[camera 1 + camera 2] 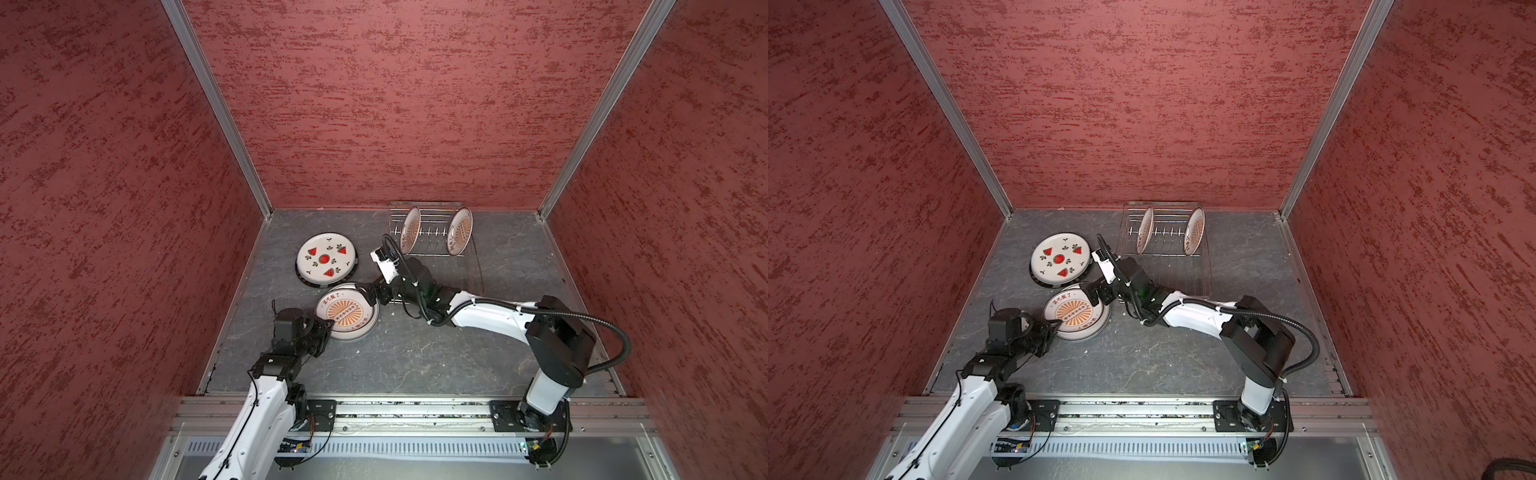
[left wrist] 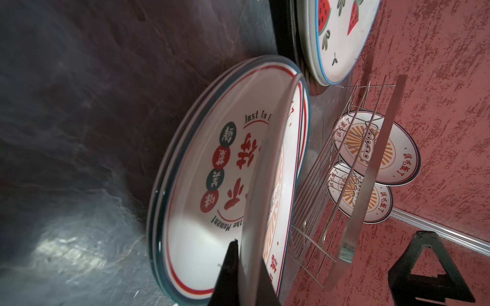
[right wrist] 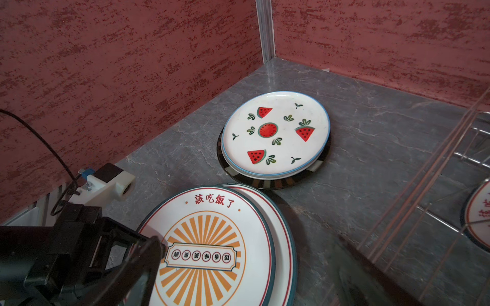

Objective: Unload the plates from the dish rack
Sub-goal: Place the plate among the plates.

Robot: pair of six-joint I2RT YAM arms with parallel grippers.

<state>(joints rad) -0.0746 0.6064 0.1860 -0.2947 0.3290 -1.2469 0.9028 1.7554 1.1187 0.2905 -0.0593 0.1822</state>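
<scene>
Red mottled walls box in a grey slate tabletop (image 1: pixel 415 357). Two sunburst plates (image 1: pixel 410 229) stand upright in the dish rack (image 1: pixel 432 249) at the back. A third sunburst plate (image 1: pixel 347 311) tilts over a red-lettered plate (image 2: pixel 206 185). One watermelon plate (image 1: pixel 326 258) lies flat nearby. The left hand (image 1: pixel 330 326), reaching low, pinches the tilted plate's near rim. The right hand (image 1: pixel 368 293) gapes wide beside its far rim, holding nothing.

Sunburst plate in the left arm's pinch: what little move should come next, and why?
Probably lower the sunburst plate flat onto the red-character plate beneath it. The left end effector is shut on its near rim, and the left wrist view shows it tilted above that plate, not lying flat. Letting go now might let it drop and clatter.
</scene>
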